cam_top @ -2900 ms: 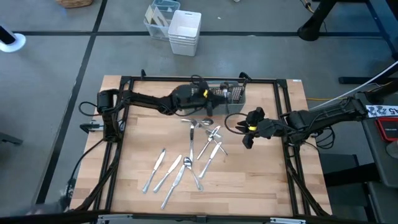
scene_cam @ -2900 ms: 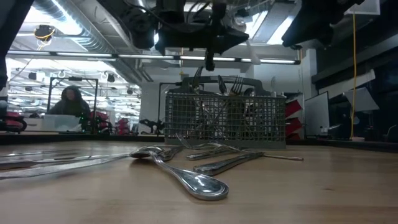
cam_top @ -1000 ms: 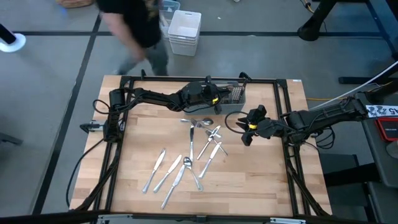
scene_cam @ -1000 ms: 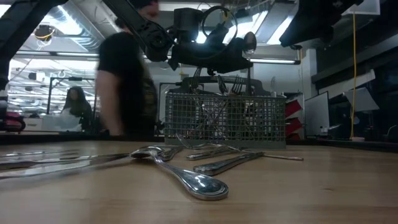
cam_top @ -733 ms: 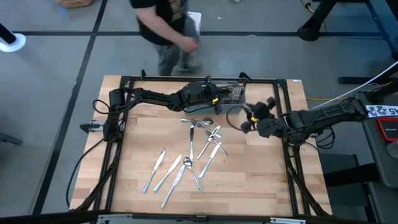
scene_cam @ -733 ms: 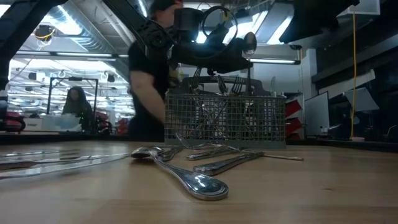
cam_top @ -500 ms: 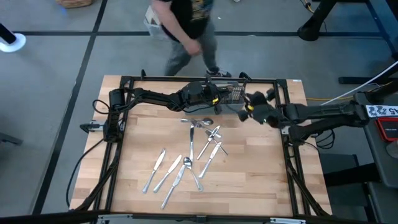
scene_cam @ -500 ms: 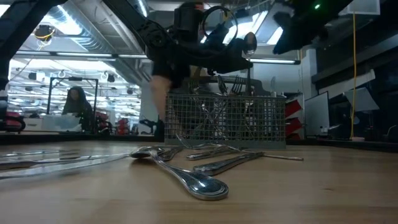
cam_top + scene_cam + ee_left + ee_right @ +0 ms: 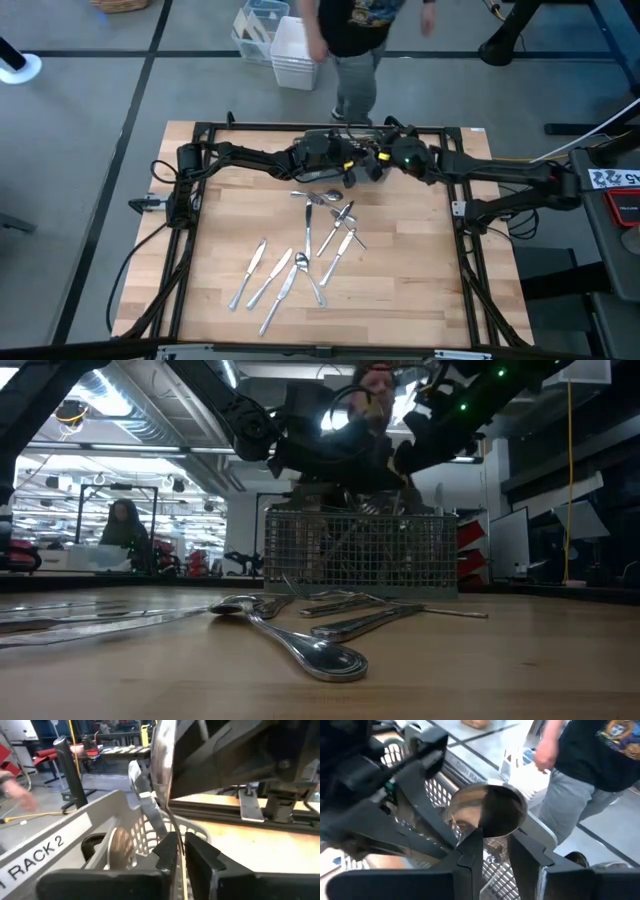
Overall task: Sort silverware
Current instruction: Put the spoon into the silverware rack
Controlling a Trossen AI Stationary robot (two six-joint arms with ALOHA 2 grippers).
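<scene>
On the near half of the wooden table (image 9: pixel 420 290) lies the loose silverware (image 9: pixel 300 255): knives, forks and spoons spread in a group, some crossing each other, none touching a gripper. In the low view a spoon (image 9: pixel 300 648) lies nearest, with its handle toward the camera, and more pieces lie behind it up to the foot of the basket. Farther back, at the far edge of the table, stands the grey mesh basket (image 9: pixel 360 553), and some handles stick up out of it. Both arms meet above this basket. The left gripper (image 9: pixel 345 163) reaches from the left side and hangs over the basket; in its wrist view its fingers (image 9: pixel 167 851) stand narrow, with only a thin gap, and a slim shiny piece (image 9: pixel 162 767) rises through that gap, so it looks held, but I cannot tell this for sure. The right gripper (image 9: pixel 385 160) comes from the right side and is just beside the left one, over the same basket; its fingers (image 9: pixel 470 847) are part open near a spoon, and the round bowl of this spoon (image 9: pixel 490 810) stands up between them. Beyond the table a person (image 9: pixel 355 40) in a dark shirt and grey trousers stands on the grey floor, near a white bin (image 9: pixel 292 55). In the low view another person (image 9: pixel 115 525) sits far back in the room.
</scene>
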